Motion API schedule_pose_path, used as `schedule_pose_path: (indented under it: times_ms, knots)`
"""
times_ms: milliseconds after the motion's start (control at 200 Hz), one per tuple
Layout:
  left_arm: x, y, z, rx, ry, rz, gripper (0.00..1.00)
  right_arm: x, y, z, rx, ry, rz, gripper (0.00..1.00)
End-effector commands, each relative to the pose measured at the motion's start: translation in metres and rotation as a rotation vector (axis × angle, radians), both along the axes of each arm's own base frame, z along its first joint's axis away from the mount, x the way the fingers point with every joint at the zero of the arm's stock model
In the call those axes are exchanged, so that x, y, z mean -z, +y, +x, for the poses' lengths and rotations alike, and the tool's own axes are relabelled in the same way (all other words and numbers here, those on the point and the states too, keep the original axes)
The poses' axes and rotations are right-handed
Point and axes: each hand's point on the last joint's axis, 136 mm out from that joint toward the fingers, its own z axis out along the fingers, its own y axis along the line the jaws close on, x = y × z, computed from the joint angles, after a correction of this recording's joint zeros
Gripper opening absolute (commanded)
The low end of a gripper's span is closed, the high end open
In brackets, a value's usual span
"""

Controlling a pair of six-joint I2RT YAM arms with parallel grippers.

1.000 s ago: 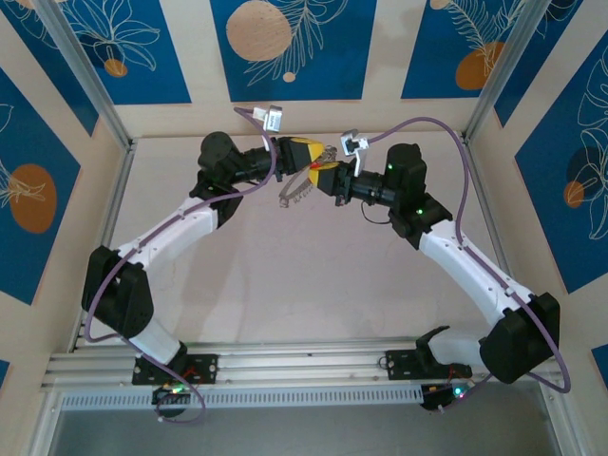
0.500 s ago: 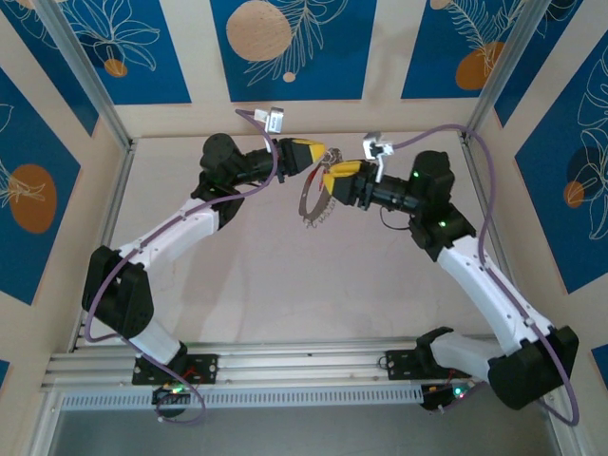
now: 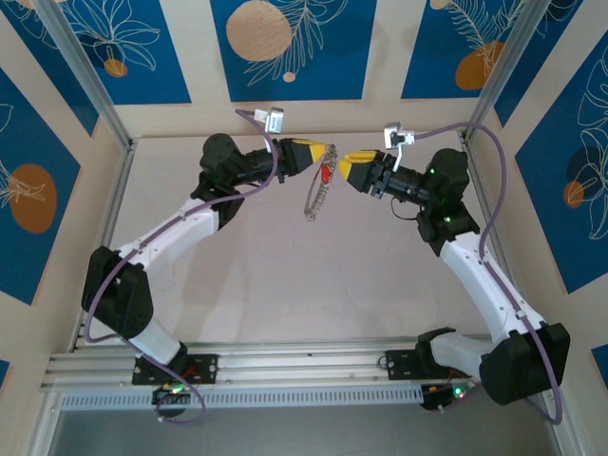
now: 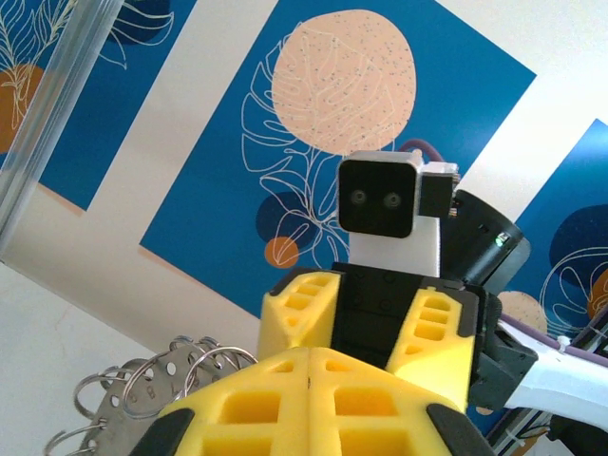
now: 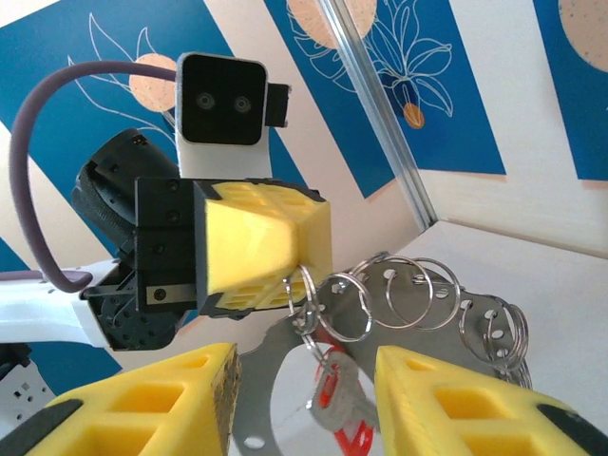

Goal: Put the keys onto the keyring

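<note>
Left gripper [image 3: 326, 154] clamped shut on keyring [image 3: 315, 198]; ring hung edge-on below its tips. Red key [image 3: 326, 175] dangled near ring top. Right gripper [image 3: 345, 163] open, empty, just right of key, facing it.

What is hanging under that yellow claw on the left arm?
The keyring hangs from the shut left gripper, with small wire loops along its edge and a red key close under the gripper. Where the gripper pinches it is covered.
</note>
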Motion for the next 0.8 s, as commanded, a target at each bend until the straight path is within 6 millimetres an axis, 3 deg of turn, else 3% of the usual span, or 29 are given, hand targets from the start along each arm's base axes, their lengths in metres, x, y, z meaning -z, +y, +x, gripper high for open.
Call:
schedule_pose_path:
  times_ms: [0,600,795]
  knots:
    - [-0.026,0.005,-0.016,0.002,-0.075,-0.04,0.0,-0.021,0.004,-0.006,-0.043,-0.049,0.036,0.42]
    - [-0.027,0.004,-0.018,0.012,-0.079,-0.039,0.0,-0.022,0.024,-0.002,-0.082,-0.044,0.035,0.4]
    - [-0.028,0.004,-0.02,0.017,-0.081,-0.041,0.0,-0.022,0.035,0.002,-0.107,-0.038,0.024,0.3]
